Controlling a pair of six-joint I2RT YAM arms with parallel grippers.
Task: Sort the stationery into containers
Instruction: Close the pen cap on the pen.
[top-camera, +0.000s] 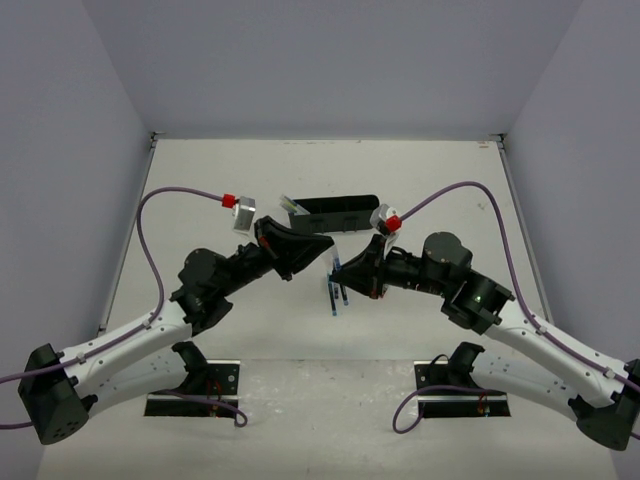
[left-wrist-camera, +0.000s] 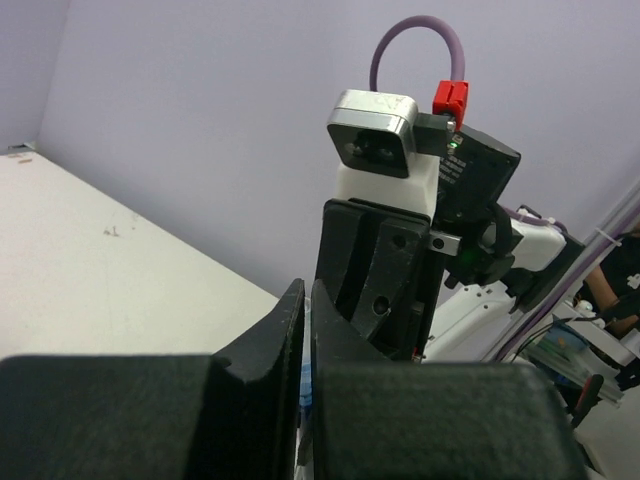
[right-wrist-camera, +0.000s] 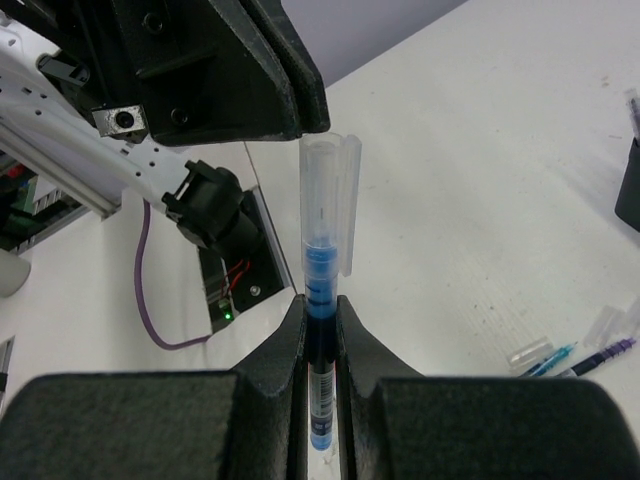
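- My right pincer (right-wrist-camera: 320, 325) pinches a blue pen (right-wrist-camera: 322, 270) by its barrel. It is held off the worktop (right-wrist-camera: 480, 200) on the near side of the tray (top-camera: 340, 205), with the clear cap (right-wrist-camera: 330, 170) pointing at my other arm.
- My left pincer (left-wrist-camera: 305, 320) is pressed together, its tip right at the cap's end. It does not nip the cap; at most it touches it.
- As I judge it, the job is early to midway. This pen is not yet in the tray, and several loose pens (right-wrist-camera: 565, 352) lie on the worktop, also on the tray's near side.
- What is left, as I read it: settle this pen into a compartment, then the others.
- The tray's inside is too small and dark from above to count what it holds. A pale sliver at its left end cannot be named.
- No eraser shows in any view, and my own arms cover much of the worktop on the tray's near side.
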